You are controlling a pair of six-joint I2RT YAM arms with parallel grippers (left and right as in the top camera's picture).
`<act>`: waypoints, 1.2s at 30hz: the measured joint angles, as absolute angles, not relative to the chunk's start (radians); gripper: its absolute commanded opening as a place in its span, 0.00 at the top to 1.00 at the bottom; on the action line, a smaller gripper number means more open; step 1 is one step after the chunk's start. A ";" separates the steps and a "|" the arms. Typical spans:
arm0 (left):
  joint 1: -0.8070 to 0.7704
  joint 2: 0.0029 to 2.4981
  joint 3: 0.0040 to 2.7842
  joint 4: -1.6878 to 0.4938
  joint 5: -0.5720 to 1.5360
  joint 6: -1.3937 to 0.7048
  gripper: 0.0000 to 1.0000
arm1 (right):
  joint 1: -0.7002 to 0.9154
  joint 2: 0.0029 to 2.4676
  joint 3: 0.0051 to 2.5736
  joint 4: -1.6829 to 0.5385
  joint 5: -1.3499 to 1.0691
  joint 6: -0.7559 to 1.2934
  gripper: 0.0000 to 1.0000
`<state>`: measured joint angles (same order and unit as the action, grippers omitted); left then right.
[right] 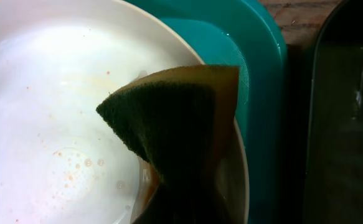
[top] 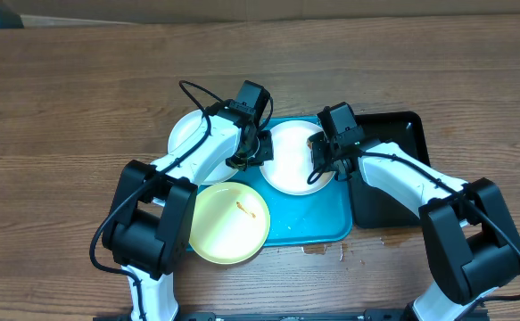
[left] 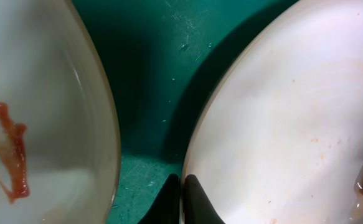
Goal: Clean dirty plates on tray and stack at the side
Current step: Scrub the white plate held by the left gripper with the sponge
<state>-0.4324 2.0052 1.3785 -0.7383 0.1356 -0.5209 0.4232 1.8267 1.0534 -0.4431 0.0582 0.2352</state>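
The turquoise tray (top: 309, 223) holds a white plate (top: 286, 165) with faint orange smears and suds. My left gripper (top: 258, 153) is shut on that plate's left rim; in the left wrist view its gripper (left: 182, 200) pinches the rim of the plate (left: 281, 124). My right gripper (top: 320, 162) is shut on a green and brown sponge (right: 175, 124), which rests on the plate's (right: 56, 112) right side. A pale yellow plate (top: 228, 223) with a small smear overhangs the tray's front left corner. Another white plate (top: 186, 134) lies at the back left, partly under my left arm.
A glossy black tray (top: 393, 201) lies right against the turquoise tray (right: 265, 74). In the left wrist view a second plate (left: 50, 106) with a reddish smear sits just left of the held one. Drips wet the table by the tray's front edge (top: 326, 250).
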 measured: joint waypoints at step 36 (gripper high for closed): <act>-0.457 2.006 1.378 -0.748 0.140 -0.514 0.96 | 0.338 1.888 1.561 -1.061 -0.308 0.008 0.96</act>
